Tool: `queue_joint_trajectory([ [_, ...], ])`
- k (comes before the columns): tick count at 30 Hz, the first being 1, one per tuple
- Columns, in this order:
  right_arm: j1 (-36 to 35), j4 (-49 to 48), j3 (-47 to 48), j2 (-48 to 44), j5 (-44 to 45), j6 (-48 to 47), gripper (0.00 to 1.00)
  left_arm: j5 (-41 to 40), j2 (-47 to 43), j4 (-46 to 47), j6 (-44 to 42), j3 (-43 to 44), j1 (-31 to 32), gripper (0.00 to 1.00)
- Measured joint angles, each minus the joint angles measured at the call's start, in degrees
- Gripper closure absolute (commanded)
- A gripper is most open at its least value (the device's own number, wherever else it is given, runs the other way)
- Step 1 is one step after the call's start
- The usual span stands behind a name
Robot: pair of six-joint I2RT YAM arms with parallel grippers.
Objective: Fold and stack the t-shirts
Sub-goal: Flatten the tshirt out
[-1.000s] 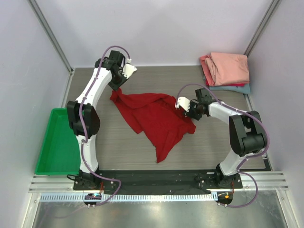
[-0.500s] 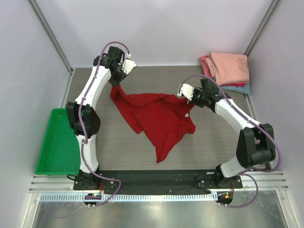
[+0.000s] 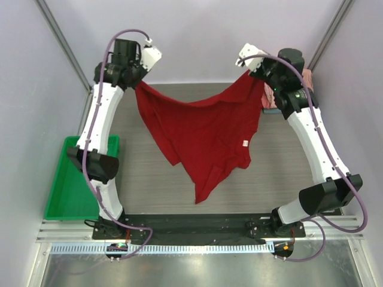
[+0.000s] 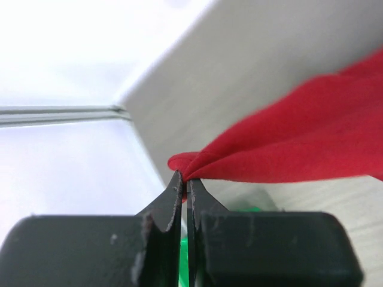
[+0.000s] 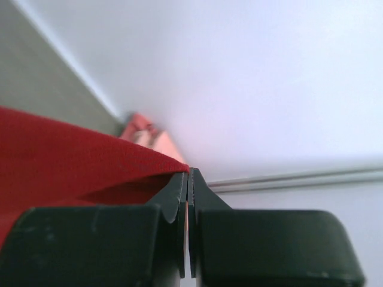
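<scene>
- The left gripper (image 3: 138,82) is raised high at the far left, its jaws pressed together on 1 bunched edge of the deep red t-shirt (image 3: 203,128).
- In the left wrist view the left gripper (image 4: 185,179) shows both black fingers meeting at the tips, with a small fold of the red cloth (image 4: 299,143) pinched between them and the rest stretching off to the right.
- The right gripper (image 3: 251,73) is raised even higher at the far right, clamped on the opposite edge of the same shirt.
- In the right wrist view the right gripper (image 5: 190,173) has no gap between its fingers, and the red cloth (image 5: 60,161) runs from the tips off to the left.
- Between the 2 grippers the shirt's upper edge sags in a shallow curve.
- Below that edge the shirt hangs in loose, uneven folds and narrows to a point toward the near side of the table (image 3: 149,173). Whether that point touches the table I cannot tell.
- A small white label (image 3: 245,142) shows on the shirt's right side.
- The folded t-shirts (image 3: 307,78) lie in the far right corner, mostly hidden behind the right arm. A salmon-pink patch of them (image 5: 146,133) appears in the right wrist view.
- A green tray (image 3: 66,179) sits at the left edge of the table, beside the left arm.
</scene>
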State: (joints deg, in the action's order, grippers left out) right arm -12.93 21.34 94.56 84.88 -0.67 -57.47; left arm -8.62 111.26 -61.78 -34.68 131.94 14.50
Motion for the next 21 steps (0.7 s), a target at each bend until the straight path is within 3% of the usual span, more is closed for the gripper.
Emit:
queue_joint_trajectory([
  [7,0.04,-0.79,10.75,-0.92,5.20,0.68,0.99,-0.66,-11.82,3.15,-0.33,3.08,0.24,1.00],
  [21,0.04,2.10,9.75,-25.33,5.01,2.25,0.99,0.37,-27.45,3.32,-1.33,3.10,1.07,1.00],
])
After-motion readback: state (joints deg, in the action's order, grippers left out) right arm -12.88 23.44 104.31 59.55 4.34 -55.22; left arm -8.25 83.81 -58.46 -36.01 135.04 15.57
